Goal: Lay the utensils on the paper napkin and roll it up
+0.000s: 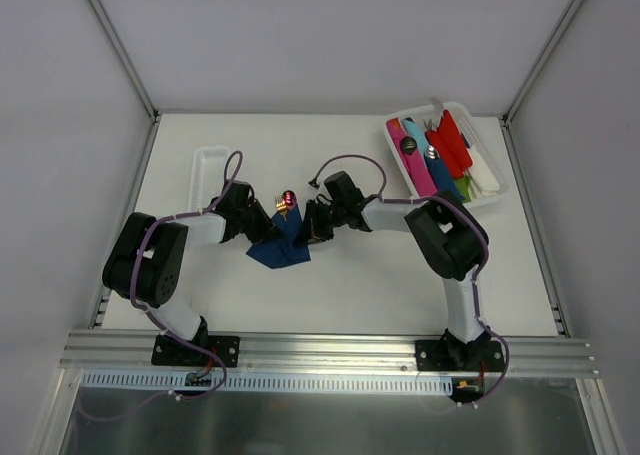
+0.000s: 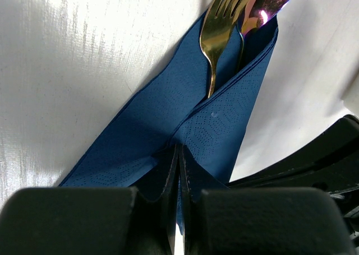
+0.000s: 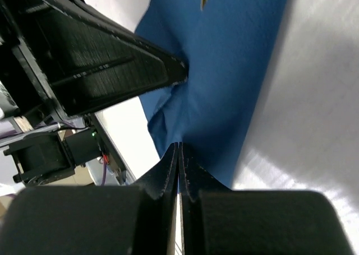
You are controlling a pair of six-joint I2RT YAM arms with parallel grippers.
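I am watching the paper napkin [image 1: 281, 247] lying a little left of the middle of the overhead frame, on the white table [image 1: 400, 295], with both arms bending in toward it. The left gripper [image 1: 262, 225] is sitting at its upper left edge and the right gripper [image 1: 310, 230] at its upper right edge, the two close together. The utensils [image 1: 287, 201] are poking out of the napkin's top end, glinting red and gold just above the grippers. Through the left wrist camera I am seeing that gripper's fingers pressing together with a blue fold caught between them. The napkin is folding over itself into a narrow wrap that runs toward the upper right, where a gold fork [image 2: 216, 36] and a pinkish piece [image 2: 263, 5] are sticking out of the open end. Through the right wrist camera I am seeing those fingers squeezing together too, their tips meeting the napkin's lower edge; I cannot tell whether paper is caught there. A narrow white tray [image 1: 210, 170] is lying to the upper left, and a white bin [image 1: 468, 112] of plastic items [image 1: 445, 150] is sitting at the upper right.
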